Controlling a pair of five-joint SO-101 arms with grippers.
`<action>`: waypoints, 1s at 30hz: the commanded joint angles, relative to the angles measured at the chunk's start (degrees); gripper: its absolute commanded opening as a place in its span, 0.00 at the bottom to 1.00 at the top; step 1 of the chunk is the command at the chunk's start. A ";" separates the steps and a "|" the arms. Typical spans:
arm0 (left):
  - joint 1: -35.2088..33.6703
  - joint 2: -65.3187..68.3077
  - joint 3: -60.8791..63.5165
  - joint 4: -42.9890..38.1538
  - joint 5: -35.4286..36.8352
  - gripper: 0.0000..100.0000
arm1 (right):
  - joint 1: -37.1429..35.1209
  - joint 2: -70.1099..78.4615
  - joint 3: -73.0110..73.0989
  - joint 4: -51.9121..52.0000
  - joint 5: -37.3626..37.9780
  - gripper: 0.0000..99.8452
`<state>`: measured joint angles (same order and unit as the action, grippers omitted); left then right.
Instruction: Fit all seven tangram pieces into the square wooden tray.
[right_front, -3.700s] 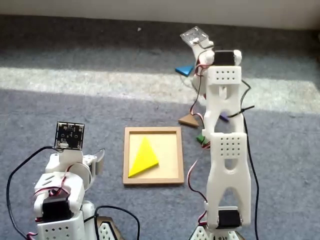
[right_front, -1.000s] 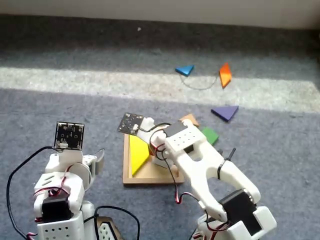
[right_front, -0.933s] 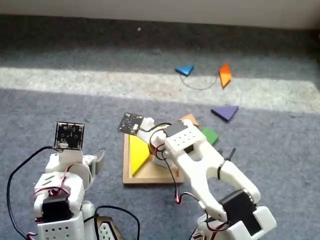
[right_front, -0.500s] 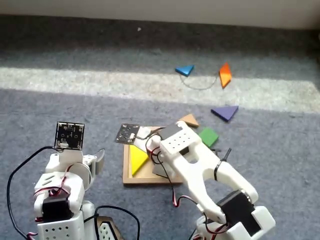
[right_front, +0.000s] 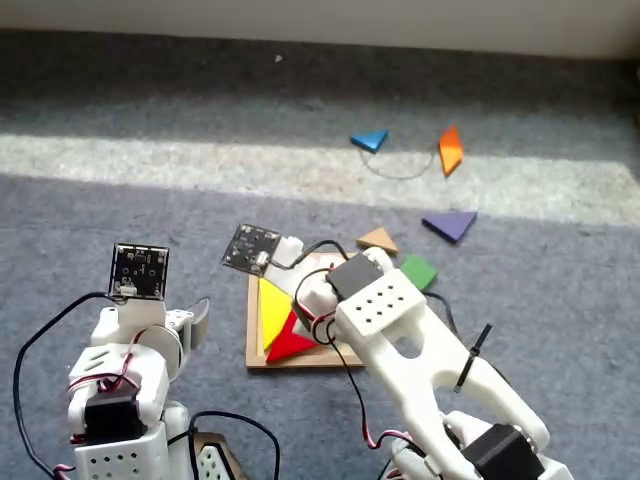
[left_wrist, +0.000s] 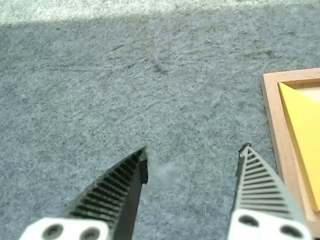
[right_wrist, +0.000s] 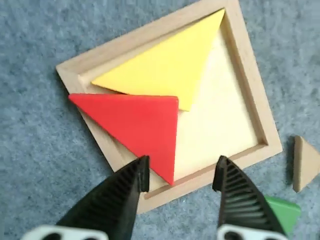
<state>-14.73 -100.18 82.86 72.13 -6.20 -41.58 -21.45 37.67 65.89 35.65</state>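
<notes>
Inside the square wooden tray (right_wrist: 252, 70) lie two of the seven pieces: the yellow triangle (right_wrist: 165, 70), flat along one side, and the red triangle (right_wrist: 140, 125) against it, one corner apparently riding on the rim, so probably not yet seated. The right pincer (right_wrist: 182, 162) hangs spread and empty over the red piece; the left pincer (left_wrist: 194, 148) is spread over carpet beside the tray. Five pieces lie outside: tan triangle (right_front: 378, 240) and green square (right_front: 417, 271) near the tray, purple triangle (right_front: 450, 225), blue triangle (right_front: 370, 140) and orange piece (right_front: 451, 148) farther off.

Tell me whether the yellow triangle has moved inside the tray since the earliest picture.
Yes. The yellow triangle has slid from the middle of the wooden tray to lie along its left wall in the high view.
</notes>
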 joint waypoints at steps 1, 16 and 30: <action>-0.66 -0.57 -0.22 -0.62 0.26 0.29 | -1.45 -2.24 -1.89 -4.00 -7.47 0.20; -0.66 -0.57 -0.22 -0.62 0.26 0.29 | -6.29 -2.15 12.53 -28.00 -19.43 0.20; -0.66 -0.57 -0.22 -0.62 0.26 0.29 | -0.57 -2.07 17.98 -31.78 -19.08 0.20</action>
<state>-14.73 -100.18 82.86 72.13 -6.20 -45.10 -21.54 54.99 35.21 16.75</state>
